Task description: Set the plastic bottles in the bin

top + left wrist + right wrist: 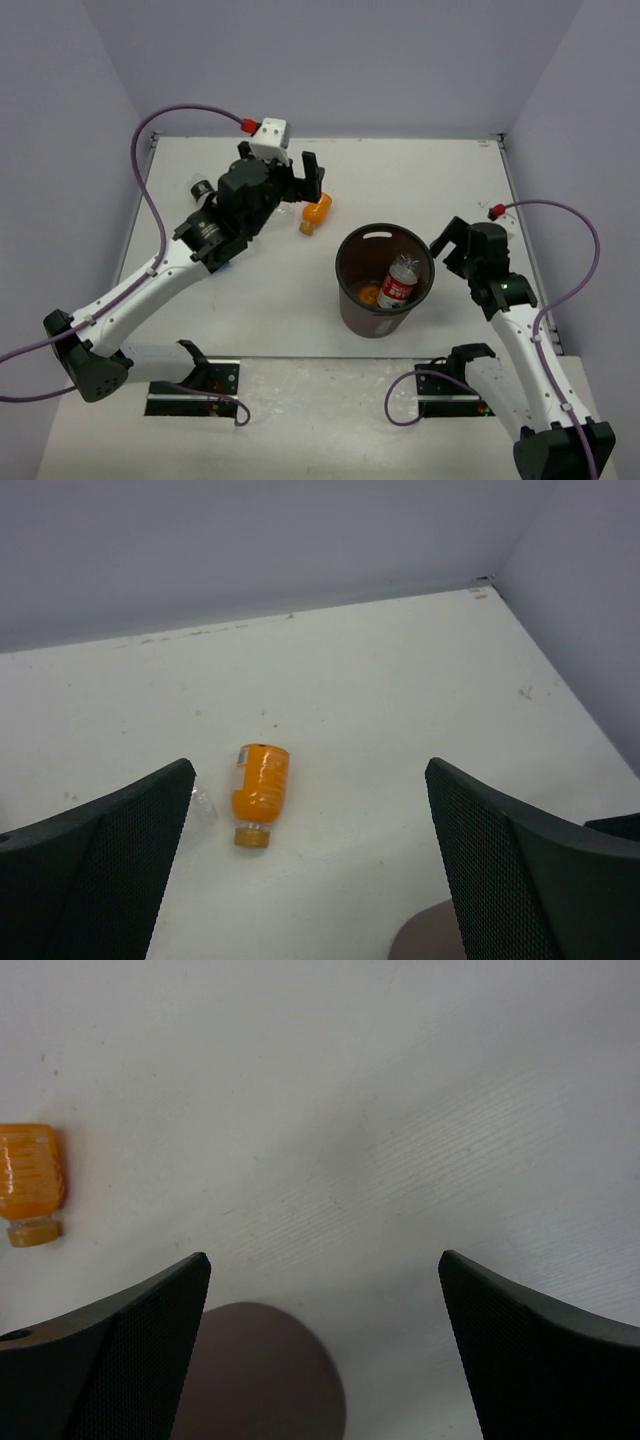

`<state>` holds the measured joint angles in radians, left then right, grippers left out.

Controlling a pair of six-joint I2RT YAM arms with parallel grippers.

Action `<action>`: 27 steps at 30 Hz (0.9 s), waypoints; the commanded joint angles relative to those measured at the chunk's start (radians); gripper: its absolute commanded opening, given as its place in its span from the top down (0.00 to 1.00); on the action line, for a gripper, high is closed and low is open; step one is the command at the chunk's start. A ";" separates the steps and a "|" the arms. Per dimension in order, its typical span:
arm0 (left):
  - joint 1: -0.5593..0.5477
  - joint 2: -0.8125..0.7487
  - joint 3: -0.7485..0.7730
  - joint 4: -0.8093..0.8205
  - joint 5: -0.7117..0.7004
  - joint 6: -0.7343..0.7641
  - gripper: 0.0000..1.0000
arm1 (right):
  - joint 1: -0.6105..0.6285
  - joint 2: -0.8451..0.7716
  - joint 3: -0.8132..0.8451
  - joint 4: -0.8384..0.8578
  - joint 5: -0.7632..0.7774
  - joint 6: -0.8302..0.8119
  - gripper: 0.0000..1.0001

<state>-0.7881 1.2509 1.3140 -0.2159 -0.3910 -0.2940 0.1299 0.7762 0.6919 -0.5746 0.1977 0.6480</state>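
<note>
On the white table (pixel 300 330), just off the far-left side of the bin (pixel 340 262), an orange bottle (pixel 316 212) lies on its side with its cap toward the left arm. The left gripper (pixel 300 183) hangs above and slightly behind it. Its fingers are spread wide with nothing between them, which I read as lining up to straddle the bottle across its body.

A clear bottle (pixel 203 805) lies just beside the orange one, half hidden behind the left finger in the wrist view. Another clear bottle with a dark cap (pixel 200 187) sits near the table's left edge, beyond the left arm.

Inside the bin, a red-labelled clear bottle (pixel 398 285) leans against the wall, and a second orange bottle (pixel 368 294) lies at the bottom beside it, so the task looks partly done.

The right gripper (pixel 325 1255) hovers just beside the bin's right rim, also wide open and empty. It is placed, I judge, to stay out of the bin's mouth.

There is bare table on the far and right sides of the orange bottle, so a straight descent looks unobstructed. The neighbouring clear bottle crowds the left finger's side and could get nudged. The path to the bin is short and open, but the rim stands well above the table, so a carried bottle must be lifted over it. The walls (pixel 330 60) stand well away from the bottle.
</note>
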 commanded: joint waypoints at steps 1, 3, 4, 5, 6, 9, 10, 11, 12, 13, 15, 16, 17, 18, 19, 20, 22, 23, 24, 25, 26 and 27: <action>0.112 0.103 -0.022 0.041 0.197 0.049 0.00 | -0.003 -0.005 0.103 0.001 0.067 0.028 0.01; 0.162 0.178 0.008 0.035 0.290 0.073 0.00 | -0.004 -0.001 0.146 -0.007 0.090 0.006 0.01; 0.183 0.221 0.024 0.033 0.340 0.088 0.00 | -0.003 0.006 0.176 -0.019 0.103 -0.005 0.01; 0.195 0.269 0.035 0.034 0.375 0.109 0.00 | -0.004 0.015 0.199 -0.035 0.121 -0.005 0.01; 0.199 0.292 0.044 0.037 0.388 0.119 0.00 | -0.004 0.025 0.222 -0.042 0.130 -0.004 0.01; 0.201 0.423 0.077 0.044 0.414 0.141 0.00 | -0.008 0.075 0.322 -0.063 0.129 -0.017 0.01; 0.201 0.460 0.092 0.040 0.419 0.139 0.00 | -0.009 0.090 0.342 -0.064 0.119 -0.022 0.01; 0.201 0.477 0.105 0.034 0.420 0.138 0.00 | -0.009 0.096 0.366 -0.064 0.105 -0.027 0.01; 0.201 0.530 0.114 0.030 0.407 0.133 0.00 | -0.007 0.105 0.383 -0.064 0.100 -0.031 0.01; 0.201 0.556 0.122 0.025 0.397 0.129 0.00 | -0.007 0.117 0.405 -0.064 0.095 -0.038 0.01; 0.203 0.621 0.162 0.012 0.358 0.123 0.00 | -0.007 0.126 0.422 -0.064 0.100 -0.046 0.01; 0.204 0.666 0.186 0.005 0.349 0.123 0.00 | -0.007 0.127 0.425 -0.064 0.102 -0.049 0.01; 0.204 0.702 0.209 0.002 0.345 0.123 0.00 | -0.007 0.128 0.424 -0.064 0.102 -0.049 0.01; 0.204 0.729 0.233 -0.004 0.341 0.122 0.00 | -0.007 0.126 0.419 -0.063 0.098 -0.049 0.01; 0.205 0.758 0.265 -0.013 0.335 0.122 0.00 | -0.007 0.120 0.412 -0.062 0.091 -0.050 0.01; 0.207 0.781 0.269 -0.021 0.329 0.122 0.00 | -0.009 0.116 0.407 -0.063 0.085 -0.050 0.01; 0.209 0.842 0.317 -0.038 0.259 0.098 0.00 | -0.007 0.100 0.389 -0.064 0.070 -0.052 0.01; 0.210 0.864 0.334 -0.047 0.232 0.087 0.00 | -0.007 0.088 0.378 -0.064 0.066 -0.053 0.01; 0.210 0.888 0.340 -0.051 0.222 0.081 0.00 | -0.009 0.082 0.370 -0.064 0.065 -0.053 0.01; 0.211 0.902 0.342 -0.052 0.223 0.078 0.00 | -0.008 0.070 0.358 -0.064 0.068 -0.053 0.01; 0.211 0.912 0.342 -0.050 0.225 0.076 0.00 | -0.007 0.061 0.349 -0.064 0.071 -0.052 0.01; 0.212 0.920 0.342 -0.050 0.227 0.073 0.00 | -0.007 0.053 0.342 -0.064 0.075 -0.051 0.01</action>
<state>-0.5866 2.1365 1.6120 -0.2499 -0.1129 -0.2011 0.1276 0.8712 1.0608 -0.6365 0.2690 0.6083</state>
